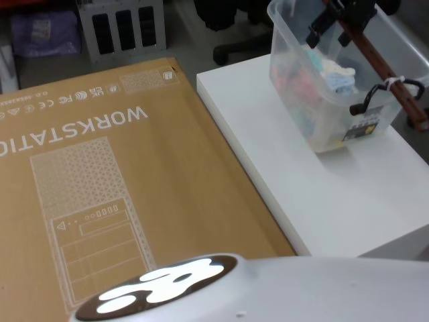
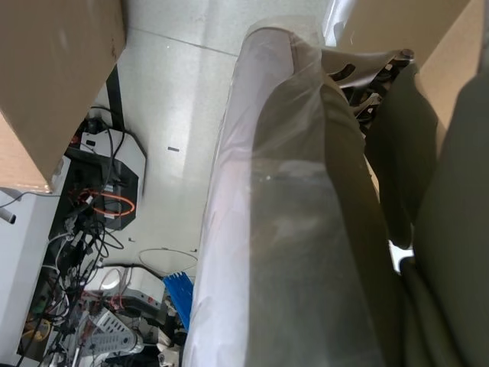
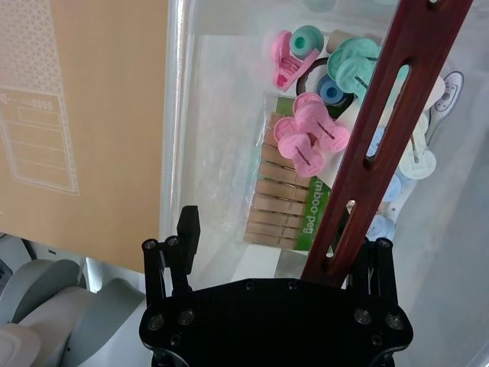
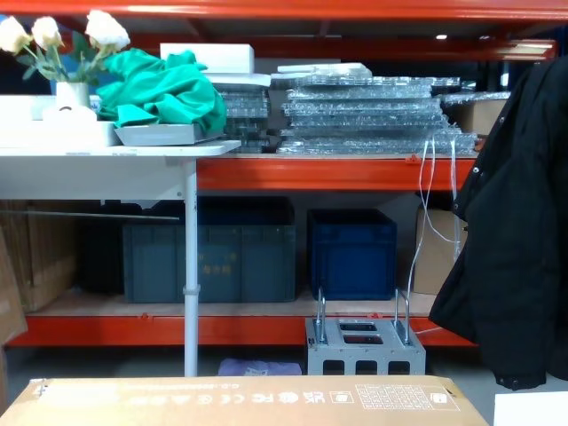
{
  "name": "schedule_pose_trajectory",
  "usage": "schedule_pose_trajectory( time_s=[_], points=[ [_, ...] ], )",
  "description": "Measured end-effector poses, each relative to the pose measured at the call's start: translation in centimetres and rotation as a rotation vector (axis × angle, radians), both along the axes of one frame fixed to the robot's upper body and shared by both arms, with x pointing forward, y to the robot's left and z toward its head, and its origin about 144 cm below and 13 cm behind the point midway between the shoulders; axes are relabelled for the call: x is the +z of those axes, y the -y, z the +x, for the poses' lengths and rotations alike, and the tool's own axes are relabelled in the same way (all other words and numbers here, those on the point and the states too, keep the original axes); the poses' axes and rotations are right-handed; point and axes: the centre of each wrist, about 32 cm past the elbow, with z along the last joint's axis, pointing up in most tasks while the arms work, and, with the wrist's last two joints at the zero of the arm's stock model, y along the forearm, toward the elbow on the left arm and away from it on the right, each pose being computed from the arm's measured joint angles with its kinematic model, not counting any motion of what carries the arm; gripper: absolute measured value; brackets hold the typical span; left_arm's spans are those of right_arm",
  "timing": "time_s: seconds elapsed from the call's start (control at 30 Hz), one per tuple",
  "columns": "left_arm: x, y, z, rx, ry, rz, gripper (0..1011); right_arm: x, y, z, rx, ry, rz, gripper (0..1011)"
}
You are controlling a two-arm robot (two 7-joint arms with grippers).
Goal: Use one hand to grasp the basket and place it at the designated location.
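Note:
The basket point(image 1: 322, 100) is a translucent tub standing at the far right of the white table point(image 1: 322, 201). Its reddish-brown bar handle point(image 1: 382, 67) is raised on black pivots. Pink, teal and blue pieces and a pack of wooden pegs point(image 3: 279, 199) lie inside. My right gripper point(image 1: 348, 13) hovers over the basket's far end at the handle. In the right wrist view the gripper point(image 3: 275, 245) is open. One finger point(image 3: 187, 229) stands well clear of the handle point(image 3: 382, 115), which runs close by the other side. My left arm is parked down beside my body.
A large cardboard box point(image 1: 134, 188) printed WORKSTATION lies flat to the left of the table, and its top edge point(image 4: 248, 404) shows in the chest view. Bare table surface lies in front of the basket. Shelves with dark blue crates point(image 4: 351, 253) stand across the room.

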Motion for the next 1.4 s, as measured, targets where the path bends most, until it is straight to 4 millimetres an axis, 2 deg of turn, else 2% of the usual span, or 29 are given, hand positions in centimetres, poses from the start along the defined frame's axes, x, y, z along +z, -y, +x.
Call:
schedule_pose_trajectory(
  time_s=[0.73, 1.4],
  points=[
    [0.0, 0.0, 0.0, 0.000, 0.000, 0.000, 0, -1.7, -0.3, 0.8, 0.014, -0.056, -0.036, 1002],
    [0.0, 0.0, 0.0, 0.000, 0.000, 0.000, 0, -4.4, -2.1, 2.7, 0.029, -0.123, -0.164, 1001]
  ],
)
